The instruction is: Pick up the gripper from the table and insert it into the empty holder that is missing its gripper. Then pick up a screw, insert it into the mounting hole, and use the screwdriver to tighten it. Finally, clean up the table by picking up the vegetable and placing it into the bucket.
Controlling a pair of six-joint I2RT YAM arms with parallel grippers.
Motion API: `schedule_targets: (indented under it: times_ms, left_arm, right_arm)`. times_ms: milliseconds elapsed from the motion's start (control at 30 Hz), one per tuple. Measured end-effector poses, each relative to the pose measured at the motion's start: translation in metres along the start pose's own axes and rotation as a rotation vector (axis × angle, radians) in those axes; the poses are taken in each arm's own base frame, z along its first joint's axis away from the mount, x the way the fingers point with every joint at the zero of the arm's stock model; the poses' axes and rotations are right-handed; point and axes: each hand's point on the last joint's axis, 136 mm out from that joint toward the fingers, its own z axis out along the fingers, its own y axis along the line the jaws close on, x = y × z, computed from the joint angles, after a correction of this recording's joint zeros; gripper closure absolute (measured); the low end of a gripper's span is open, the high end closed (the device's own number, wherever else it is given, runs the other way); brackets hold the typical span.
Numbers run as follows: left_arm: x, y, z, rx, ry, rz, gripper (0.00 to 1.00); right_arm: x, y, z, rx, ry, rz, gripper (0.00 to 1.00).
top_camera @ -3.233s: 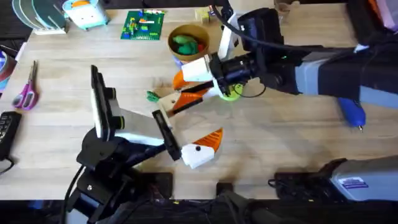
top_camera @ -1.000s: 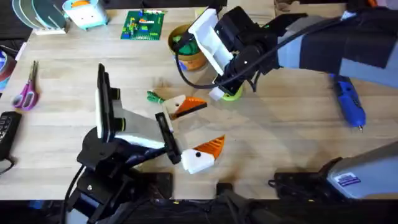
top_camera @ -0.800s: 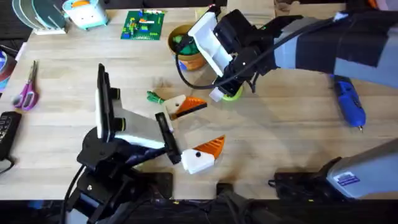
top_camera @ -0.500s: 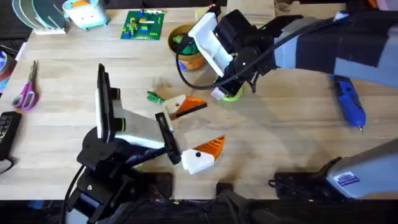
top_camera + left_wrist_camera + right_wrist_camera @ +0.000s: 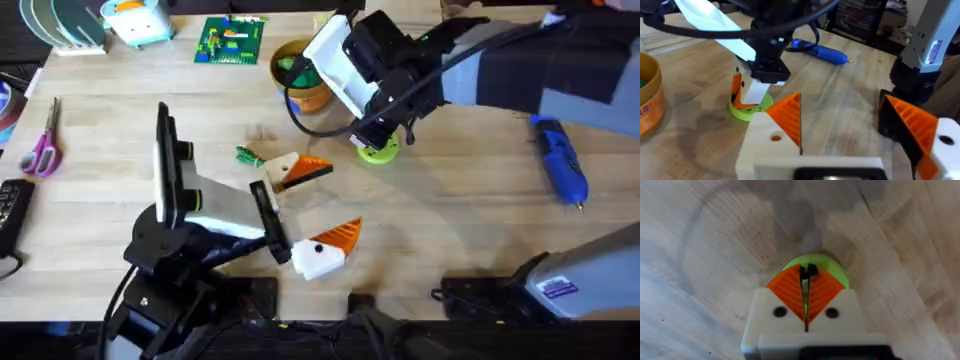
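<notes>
Screw (image 5: pixel 808 270) (tiny, black) sits pinched in the right gripper (image 5: pixel 806 276) above the lime-green disc (image 5: pixel 815 260); left gripper (image 5: pixel 338 196) gapes.

On the table (image 5: pixel 450 210): one blue screwdriver (image 5: pixel 563 172), one yellow bucket (image 5: pixel 300 75), one lime-green disc (image 5: pixel 381 150), one small dark-green vegetable (image 5: pixel 247 155), one pair of scissors (image 5: pixel 42 142), one green brick plate (image 5: pixel 231 41). Two robot arms reach in, each with one gripper, left (image 5: pixel 310 210) and right (image 5: pixel 806 287).

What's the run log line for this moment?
right gripper: shut on small black piece, over green disc | left gripper: open, holding nothing
</notes>
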Motion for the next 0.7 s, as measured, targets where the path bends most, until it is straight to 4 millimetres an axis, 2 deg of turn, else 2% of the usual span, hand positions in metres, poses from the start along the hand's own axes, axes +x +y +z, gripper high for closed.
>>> schedule_targets:
  times_ms: [267,433,533,700]
  left_arm:
    - [0.0,0.0,0.0,0.0,0.0,0.0,0.009]
    - [0.0,0.0,0.0,0.0,0.0,0.0,0.009]
    - [0.0,0.0,0.0,0.0,0.0,0.0,0.008]
    - [0.0,0.0,0.0,0.0,0.0,0.002,0.008]
  right_arm:
    - [-0.016,-0.014,-0.027,0.039,-0.001,0.003,0.994]
    - [-0.022,-0.014,-0.052,0.013,0.018,0.007,0.994]
    - [-0.031,-0.007,-0.074,-0.046,0.002,0.008,0.994]
    - [-0.054,-0.003,-0.127,-0.105,-0.082,0.012,0.994]
